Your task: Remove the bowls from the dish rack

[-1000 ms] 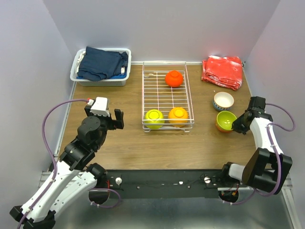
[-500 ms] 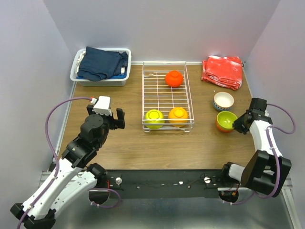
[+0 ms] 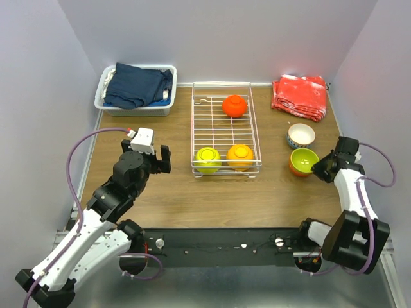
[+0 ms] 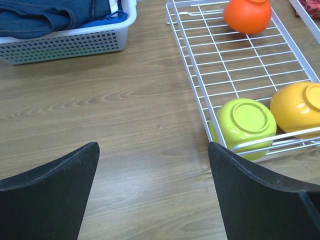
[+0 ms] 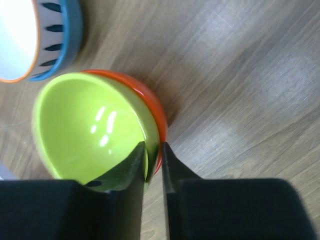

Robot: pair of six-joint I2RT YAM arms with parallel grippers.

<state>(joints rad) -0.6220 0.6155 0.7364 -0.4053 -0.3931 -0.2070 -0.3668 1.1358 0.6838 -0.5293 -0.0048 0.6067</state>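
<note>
The right gripper [image 5: 152,148] is opening around the rim of a green bowl [image 5: 85,120], with one finger inside the bowl, one outside, and only the thin wall between them. The green bowl sits mouth-up inside a red-orange bowl [image 5: 151,100], which rests on the table [image 3: 225,199] to the right of the dish rack [image 3: 218,131]. It looks a little off-centre, since the red-orange rim shows along one side only. A striped bowl [image 5: 59,39], white inside and blue outside, stands just beside the pair.

The step in hand looks like letting the green bowl go once it is nested. To do this well, the fingers should part only a little and slowly. The wrist should then rise straight up, so the inner finger does not drag the bowl or tip it out of its seat. A sideways exit risks knocking the striped bowl.

Three bowls remain in the dish rack, all upside down. A second green bowl [image 3: 207,156] and an orange bowl [image 3: 240,154] sit side by side at the near end. Another red-orange one [image 3: 234,106] is at the far end.

The left gripper [image 4: 152,146] hangs over bare wood near the rack's near left corner, its fingers wide apart and holding nothing.

A red cloth [image 3: 300,96] lies at the far right of the table. A white bin [image 3: 136,110] of dark-blue cloth [image 3: 138,85] sits at the far left.
</note>
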